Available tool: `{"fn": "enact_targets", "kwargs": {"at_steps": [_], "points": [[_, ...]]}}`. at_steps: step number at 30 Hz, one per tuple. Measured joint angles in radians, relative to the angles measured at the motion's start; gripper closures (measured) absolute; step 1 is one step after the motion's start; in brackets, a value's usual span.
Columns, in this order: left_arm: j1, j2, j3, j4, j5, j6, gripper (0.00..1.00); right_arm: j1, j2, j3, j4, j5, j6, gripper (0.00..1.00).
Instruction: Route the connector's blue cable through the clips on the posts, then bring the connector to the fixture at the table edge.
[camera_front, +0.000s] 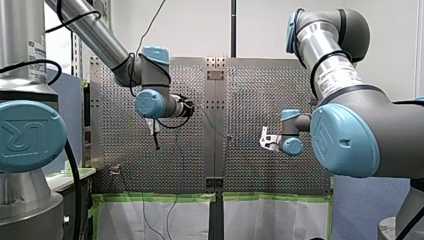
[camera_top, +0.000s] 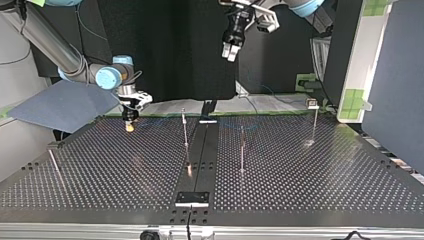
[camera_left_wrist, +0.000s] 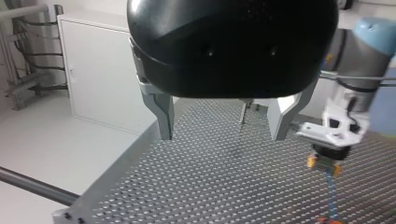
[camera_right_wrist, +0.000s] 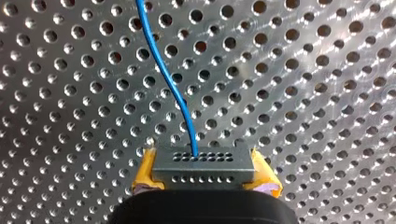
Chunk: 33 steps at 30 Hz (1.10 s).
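In the right wrist view, my right gripper (camera_right_wrist: 203, 179) is shut on a small grey connector (camera_right_wrist: 203, 163), which sits between its yellow pads (camera_right_wrist: 144, 175). A thin blue cable (camera_right_wrist: 170, 79) runs from the connector's face across the perforated table. At the top view's left, the right gripper (camera_top: 130, 126) hangs just above the table's far edge. My left gripper (camera_top: 230, 51) hovers high above the far middle, its metal fingers (camera_left_wrist: 163, 116) open and empty. From the left wrist view, the right gripper (camera_left_wrist: 325, 161) shows ahead with the blue cable (camera_left_wrist: 331, 196) trailing below it.
Thin upright posts stand on the table: one (camera_top: 185, 127) left of the centre strip, one (camera_top: 242, 147) right of it, one with a clip on top (camera_top: 314, 117) far right, and a leaning rod (camera_top: 54, 162) near left. A black plate (camera_top: 192, 198) sits at the near edge.
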Motion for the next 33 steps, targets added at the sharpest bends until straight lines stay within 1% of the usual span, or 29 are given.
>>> {"fn": "enact_targets", "kwargs": {"at_steps": [4, 9, 14, 17, 21, 25, 33], "points": [[0.002, -0.024, -0.035, 0.033, 0.026, -0.018, 0.00, -0.005, -0.005, -0.006, 0.007, 0.023, 0.000, 1.00], [0.005, -0.058, -0.060, 0.068, 0.051, -0.022, 0.00, -0.009, -0.039, -0.008, 0.040, 0.064, 0.002, 1.00], [0.005, -0.100, -0.064, 0.084, 0.057, -0.019, 0.00, -0.001, -0.078, -0.009, 0.055, 0.105, 0.005, 1.00], [0.005, -0.120, -0.064, 0.087, 0.057, -0.016, 0.00, 0.004, -0.104, -0.009, 0.063, 0.122, 0.006, 1.00], [0.005, -0.129, -0.064, 0.088, 0.058, -0.012, 0.00, 0.005, -0.135, -0.010, 0.084, 0.127, 0.007, 1.00], [0.005, -0.130, -0.065, 0.088, 0.058, -0.011, 0.00, 0.002, -0.166, -0.012, 0.113, 0.130, 0.007, 1.00], [0.005, -0.130, -0.064, 0.088, 0.058, -0.010, 0.00, -0.003, -0.242, -0.036, 0.188, 0.148, 0.002, 1.00]]}}
